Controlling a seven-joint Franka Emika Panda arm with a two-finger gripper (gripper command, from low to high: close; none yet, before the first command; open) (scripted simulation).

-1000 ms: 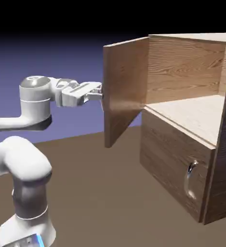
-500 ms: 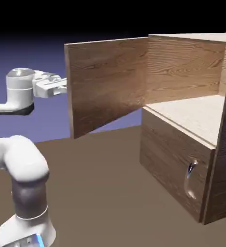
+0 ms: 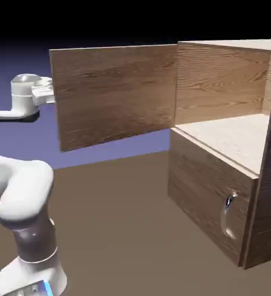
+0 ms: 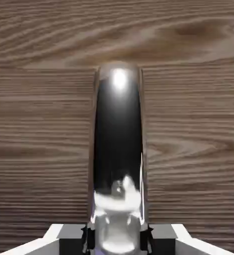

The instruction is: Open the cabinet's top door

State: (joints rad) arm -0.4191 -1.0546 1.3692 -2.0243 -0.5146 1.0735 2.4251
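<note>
Exterior view, left to right: we see our gripper vanish behind the top door, which stands swung wide from the cabinet, baring its pale shelf. Closer in, the fingers clamp the silver handle, because pulling it is what swings the door outward.

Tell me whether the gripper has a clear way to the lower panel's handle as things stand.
Probably not right now. The gripper is shut on the top door's handle, behind the wide-swung top door. The lower handle itself looks unobstructed, so releasing and coming around the door would likely work.
</note>
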